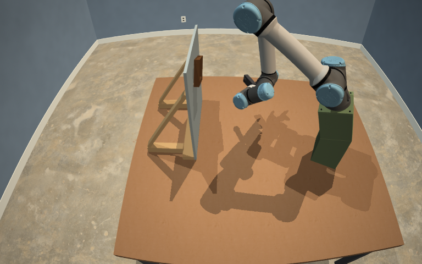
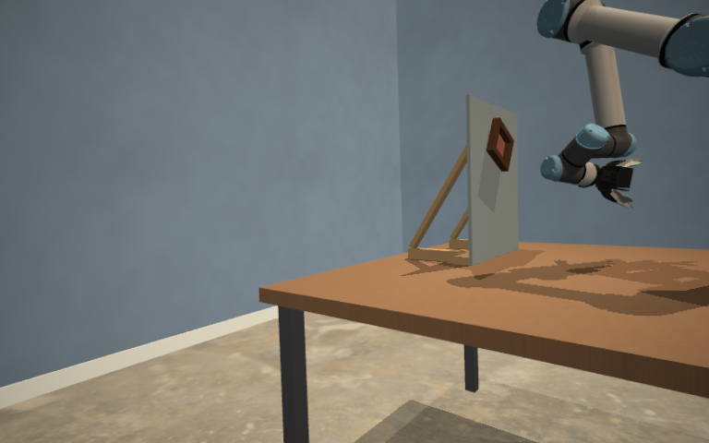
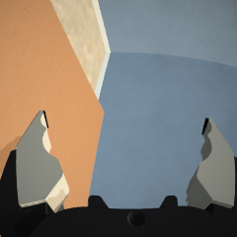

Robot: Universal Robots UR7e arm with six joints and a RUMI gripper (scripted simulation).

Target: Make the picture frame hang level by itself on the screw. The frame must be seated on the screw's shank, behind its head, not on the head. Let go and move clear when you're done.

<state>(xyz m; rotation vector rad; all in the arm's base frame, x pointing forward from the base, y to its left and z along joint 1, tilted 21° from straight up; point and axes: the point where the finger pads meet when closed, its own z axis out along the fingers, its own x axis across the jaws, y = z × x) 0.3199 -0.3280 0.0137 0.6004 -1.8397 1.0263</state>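
Note:
A small brown picture frame (image 2: 500,143) with a reddish centre hangs tilted, like a diamond, near the top of the grey wall panel (image 2: 491,183). In the top view the frame (image 1: 198,71) shows edge-on against the panel (image 1: 193,96). The screw is hidden behind the frame. My gripper (image 2: 624,181) is open and empty, well to the right of the panel and apart from the frame. It points away from the panel. In the wrist view both jaws stand wide apart with only table edge, floor and blue wall between them.
Wooden braces (image 1: 167,124) hold the panel up from behind on the brown table (image 1: 258,174). My arm's green base block (image 1: 334,133) stands at the table's right side.

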